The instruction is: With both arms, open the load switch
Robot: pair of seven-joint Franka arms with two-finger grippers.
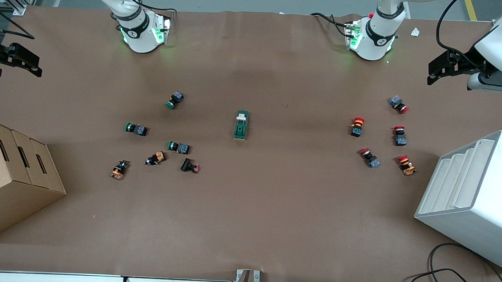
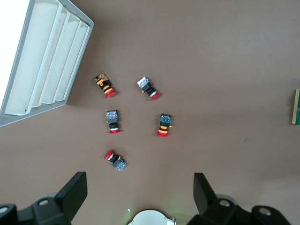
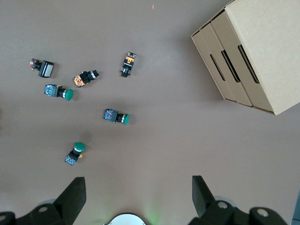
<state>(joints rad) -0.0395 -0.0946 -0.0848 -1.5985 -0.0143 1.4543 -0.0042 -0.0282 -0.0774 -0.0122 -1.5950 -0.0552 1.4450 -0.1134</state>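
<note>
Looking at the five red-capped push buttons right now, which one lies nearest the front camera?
The red-capped push button with the orange body, closest to the white stepped tray. It sits lowest in the front view; the other four lie farther up.

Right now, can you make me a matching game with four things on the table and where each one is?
Things:
1. load switch
2. cardboard box
3. white tray rack
4. red-capped push buttons

Places:
A. at the right arm's end of the table
B. mid-table, between the two button groups
C. at the left arm's end of the table
D. between the load switch and the white tray rack

Pairs: 1-B, 2-A, 3-C, 4-D
</note>
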